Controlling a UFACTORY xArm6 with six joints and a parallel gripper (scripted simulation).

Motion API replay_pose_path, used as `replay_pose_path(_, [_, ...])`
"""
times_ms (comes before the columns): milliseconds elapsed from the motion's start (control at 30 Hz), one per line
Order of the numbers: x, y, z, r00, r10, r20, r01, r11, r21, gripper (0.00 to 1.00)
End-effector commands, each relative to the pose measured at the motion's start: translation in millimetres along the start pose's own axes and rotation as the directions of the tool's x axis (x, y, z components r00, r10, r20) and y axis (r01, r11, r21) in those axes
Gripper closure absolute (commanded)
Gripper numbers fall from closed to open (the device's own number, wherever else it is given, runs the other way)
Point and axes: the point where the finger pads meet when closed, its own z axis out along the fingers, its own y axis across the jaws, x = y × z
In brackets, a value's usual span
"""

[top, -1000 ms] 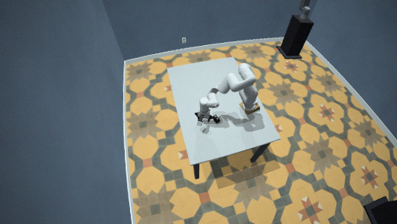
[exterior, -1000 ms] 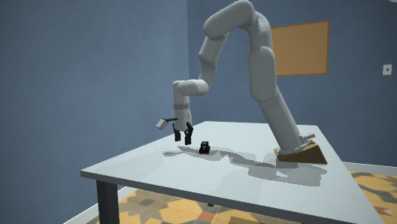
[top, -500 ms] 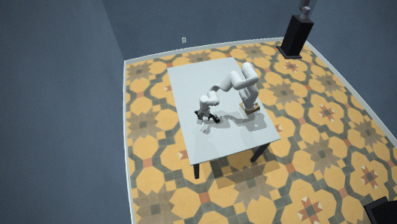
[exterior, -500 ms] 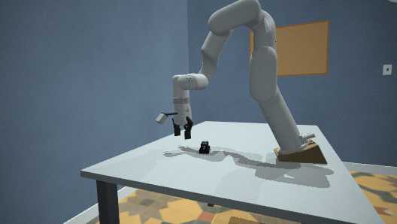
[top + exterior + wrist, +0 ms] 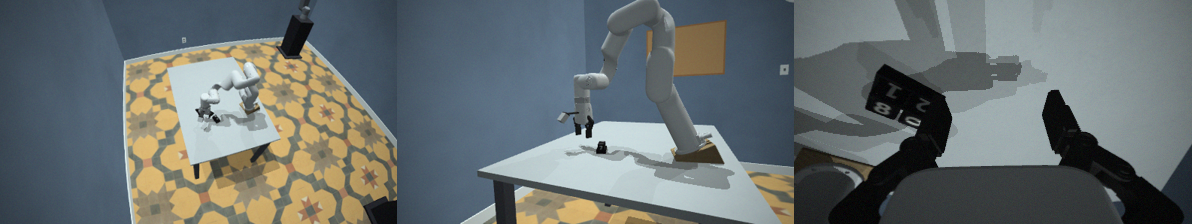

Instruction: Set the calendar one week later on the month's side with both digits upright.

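I see a blue-walled room with a yellow patterned tile floor (image 5: 319, 158) and a pale grey surface (image 5: 225, 143) on dark legs. On the wall behind hangs an orange board (image 5: 701, 49). My white arm (image 5: 660, 68) stands on a brown wedge-shaped base (image 5: 714, 155) near one edge of the surface and reaches over in a high arch, wrist pointing down.

The hand (image 5: 583, 129) hangs above the surface with its two dark fingers spread as wide as they go, and it has hold of nothing. From the wrist camera I see only bare surface and shadow between them.

The calendar (image 5: 601, 146) sits on the surface close by the hand, below it and off to one side, apart from the fingers. In the wrist camera it shows as a small dark block (image 5: 901, 100) partly hidden behind one finger, with pale digits on its faces: I read a 1, an 8 and a 2, seen upside down. I cannot make out the tray or the month's name.
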Motion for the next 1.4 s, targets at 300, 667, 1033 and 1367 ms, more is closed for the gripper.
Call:
replay_pose_path(300, [-23.3,1.5,-1.3,1.0,-0.001,-0.003,0.001,1.0,-0.003,0.0])
replay_pose_path(667, [-23.4,1.5,5.5,1.0,-0.001,-0.003,0.001,1.0,-0.003,0.0])
replay_pose_path(1033, [-23.4,1.5,12.4,1.0,-0.001,-0.003,0.001,1.0,-0.003,0.0])
replay_pose_path(1367, [-23.4,1.5,12.4,1.0,-0.001,-0.003,0.001,1.0,-0.003,0.0])
